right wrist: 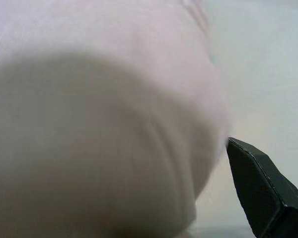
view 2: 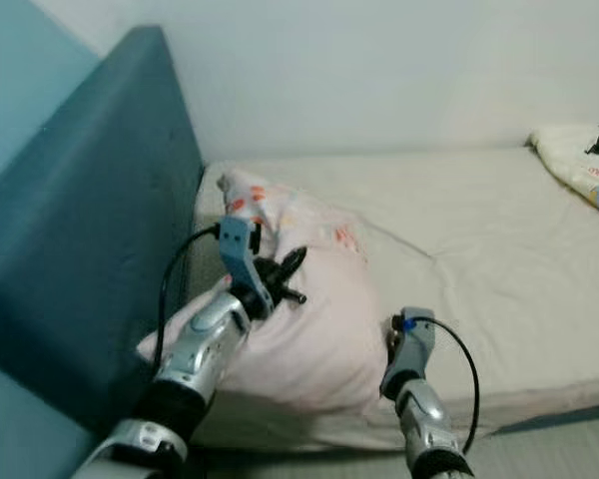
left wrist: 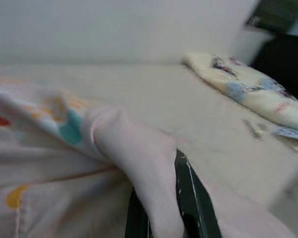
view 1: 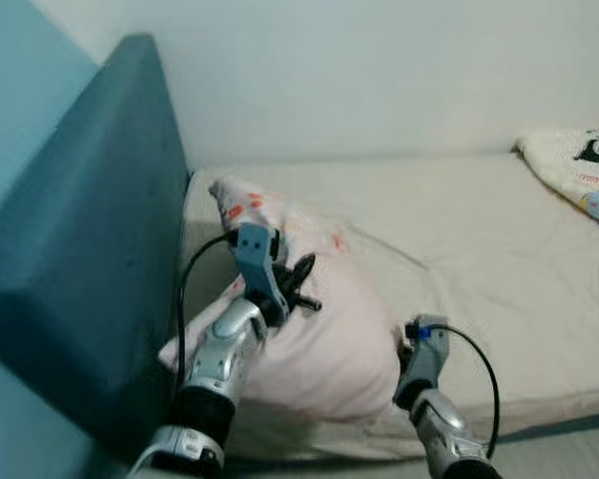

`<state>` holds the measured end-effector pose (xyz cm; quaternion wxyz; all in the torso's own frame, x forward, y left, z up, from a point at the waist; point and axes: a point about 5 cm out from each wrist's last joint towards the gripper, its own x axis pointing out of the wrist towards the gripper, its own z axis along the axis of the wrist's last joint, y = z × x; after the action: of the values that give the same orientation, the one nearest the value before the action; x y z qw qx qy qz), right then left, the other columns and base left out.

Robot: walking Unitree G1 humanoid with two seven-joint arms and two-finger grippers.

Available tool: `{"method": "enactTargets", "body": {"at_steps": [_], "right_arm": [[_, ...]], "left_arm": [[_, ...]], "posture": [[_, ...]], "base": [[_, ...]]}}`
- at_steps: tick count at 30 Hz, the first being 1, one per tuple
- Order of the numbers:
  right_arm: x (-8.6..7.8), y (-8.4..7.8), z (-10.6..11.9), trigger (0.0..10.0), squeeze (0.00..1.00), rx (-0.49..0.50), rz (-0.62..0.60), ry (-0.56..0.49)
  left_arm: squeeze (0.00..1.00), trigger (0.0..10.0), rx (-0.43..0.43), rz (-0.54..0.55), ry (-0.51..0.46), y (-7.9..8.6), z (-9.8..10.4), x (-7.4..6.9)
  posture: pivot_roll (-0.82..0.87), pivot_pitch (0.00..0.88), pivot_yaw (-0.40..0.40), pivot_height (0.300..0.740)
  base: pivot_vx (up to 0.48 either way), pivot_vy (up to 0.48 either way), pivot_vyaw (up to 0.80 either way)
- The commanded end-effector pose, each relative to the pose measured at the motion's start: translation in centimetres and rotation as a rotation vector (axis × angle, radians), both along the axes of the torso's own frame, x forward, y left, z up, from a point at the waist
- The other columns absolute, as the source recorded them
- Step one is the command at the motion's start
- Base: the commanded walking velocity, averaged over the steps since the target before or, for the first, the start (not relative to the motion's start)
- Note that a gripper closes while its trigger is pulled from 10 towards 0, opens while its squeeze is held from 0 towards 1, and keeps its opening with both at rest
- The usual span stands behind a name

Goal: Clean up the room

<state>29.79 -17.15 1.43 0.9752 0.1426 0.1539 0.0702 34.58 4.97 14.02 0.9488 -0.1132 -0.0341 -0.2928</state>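
Two grippers work one pink pillow [view 1: 309,339]: left gripper [view 1: 298,284] pinches a fabric fold; right gripper [view 1: 404,344], aperture indeterminable, presses its side. Lift evenly, keeping the fold secure.

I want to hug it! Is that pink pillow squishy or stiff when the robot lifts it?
Probably squishy: the pillow bulges and its cloth bunches between the left gripper fingers. Likely light and floppy, since it sags between the grippers.

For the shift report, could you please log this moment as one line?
scene: bed by teal headboard | left gripper: shut on pink pillow | right gripper: against pillow, grip unclear
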Motion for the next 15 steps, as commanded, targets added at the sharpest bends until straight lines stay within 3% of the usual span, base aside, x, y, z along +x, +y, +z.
{"method": "enactTargets", "body": {"at_steps": [1,5,15], "right_arm": [[0.58,0.57,0.87,10.0,0.0,0.015,0.017,-0.054],[0.58,0.58,0.89,10.0,0.0,0.02,0.014,-0.057],[0.55,0.71,0.86,10.0,0.0,0.031,0.016,-0.058]], "left_arm": [[0.0,10.0,0.043,-0.073,-0.068,-2.19,0.76,-0.52],[0.0,10.0,0.015,-0.045,-0.05,-2.2,0.78,-0.45],[0.0,10.0,-0.05,-0.066,-0.028,-2.99,0.8,-0.88]], "posture": [[-0.11,0.073,0.001,0.74],[-0.11,0.076,0.0,0.74],[-0.11,0.082,0.0,0.74]], "base": [[0.0,-0.48,0.0],[0.0,-0.48,0.0],[0.0,0.0,0.0]]}}
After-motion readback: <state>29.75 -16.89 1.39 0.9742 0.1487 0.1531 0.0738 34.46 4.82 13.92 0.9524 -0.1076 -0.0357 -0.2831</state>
